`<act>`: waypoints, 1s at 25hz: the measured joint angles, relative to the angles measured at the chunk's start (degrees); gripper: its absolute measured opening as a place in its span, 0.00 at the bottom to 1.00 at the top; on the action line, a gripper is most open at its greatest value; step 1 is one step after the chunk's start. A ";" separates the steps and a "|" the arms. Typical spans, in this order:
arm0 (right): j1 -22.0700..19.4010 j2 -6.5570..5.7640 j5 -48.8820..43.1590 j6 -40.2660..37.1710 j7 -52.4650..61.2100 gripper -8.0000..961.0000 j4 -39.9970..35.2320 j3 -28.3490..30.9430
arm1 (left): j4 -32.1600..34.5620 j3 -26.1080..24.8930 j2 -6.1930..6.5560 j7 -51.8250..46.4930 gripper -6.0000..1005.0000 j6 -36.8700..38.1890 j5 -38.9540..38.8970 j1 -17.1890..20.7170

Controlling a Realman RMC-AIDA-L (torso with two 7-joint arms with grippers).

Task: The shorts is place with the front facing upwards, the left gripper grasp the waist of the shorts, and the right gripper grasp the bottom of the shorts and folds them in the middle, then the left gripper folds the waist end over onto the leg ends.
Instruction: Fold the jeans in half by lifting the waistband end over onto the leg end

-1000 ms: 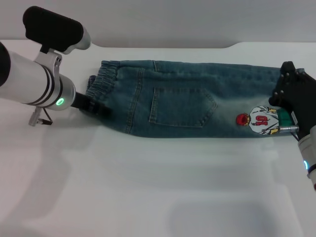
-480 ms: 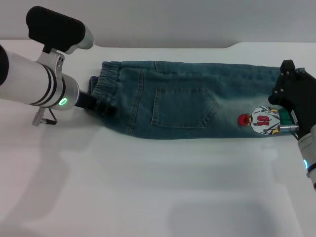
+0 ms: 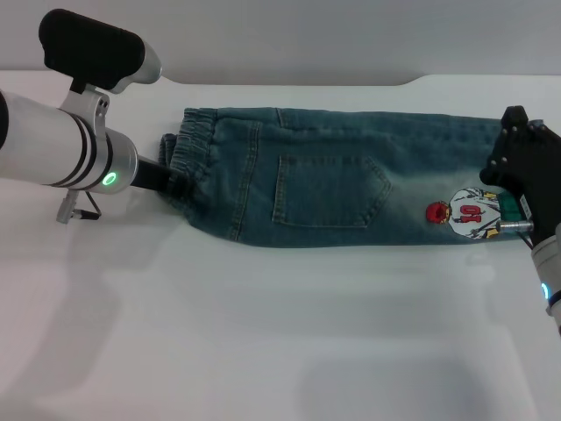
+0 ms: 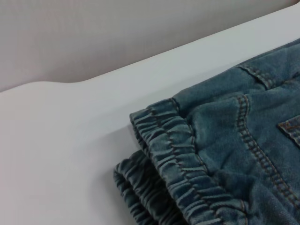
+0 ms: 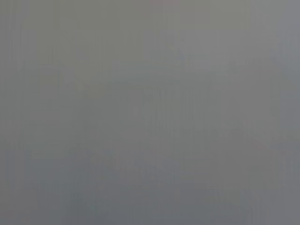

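Left pincer at shorts point(image 3: 333, 175) waistband, right pincer point(image 3: 517, 128) well above hems

1. The shorts point(image 3: 342, 175) lie flat across the upper middle of the head view, on the table point(image 3: 263, 333), running from left to right.
2. The waist point(image 3: 188, 158) is at the left end; the leg ends point(image 3: 491, 175) are at the right end.
3. A patch pocket point(image 3: 331, 191) sits at the centre of the shorts; a cartoon print point(image 3: 465, 215) lies lower right of it, near the leg ends.
4. The left gripper point(image 3: 175, 184) is at the left, touching the lower part of the waist, its arm reaching to the upper left of the frame.
5. The right gripper point(image 3: 513, 189) sits over the leg ends at the right edge, just beside the print.
6. In front of the shorts lies a broad stretch of table.
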 joint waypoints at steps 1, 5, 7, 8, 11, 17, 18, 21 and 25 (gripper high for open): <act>-0.01 0.00 0.01 0.00 0.00 0.01 0.03 0.00 | -0.02 0.00 0.00 0.01 0.46 -0.02 -0.01 0.02; 0.08 0.00 0.03 0.00 0.00 0.01 0.05 0.00 | -1.02 0.01 0.02 0.07 0.28 -0.43 -0.02 0.46; 0.26 0.00 0.03 0.00 0.20 0.01 -0.13 -0.09 | -1.64 -0.01 0.02 0.07 0.26 -0.52 -0.01 0.78; 0.39 0.01 0.03 0.10 0.46 0.01 -0.33 -0.15 | -1.64 -0.01 0.02 0.07 0.25 -0.52 -0.01 0.78; 0.75 0.06 0.03 1.21 1.10 0.01 -0.87 -0.23 | -5.58 -0.29 0.04 0.08 0.21 -0.68 -0.02 2.44; 2.25 0.15 0.03 3.77 2.04 0.01 -2.11 -0.08 | -15.06 -2.96 0.04 -0.46 0.12 -7.58 0.36 3.83; 2.71 0.16 0.03 4.03 2.73 0.01 -2.62 -0.14 | -15.06 -2.96 0.04 -0.46 0.12 -7.58 0.36 3.83; 4.09 0.23 0.03 4.41 4.75 0.01 -4.26 -0.28 | -21.23 -2.89 -0.10 -0.63 0.09 -8.78 0.46 6.11; 5.79 0.34 -0.05 4.94 6.84 0.01 -6.32 -0.46 | -25.96 -3.08 -0.10 -1.02 0.06 -10.15 0.47 7.93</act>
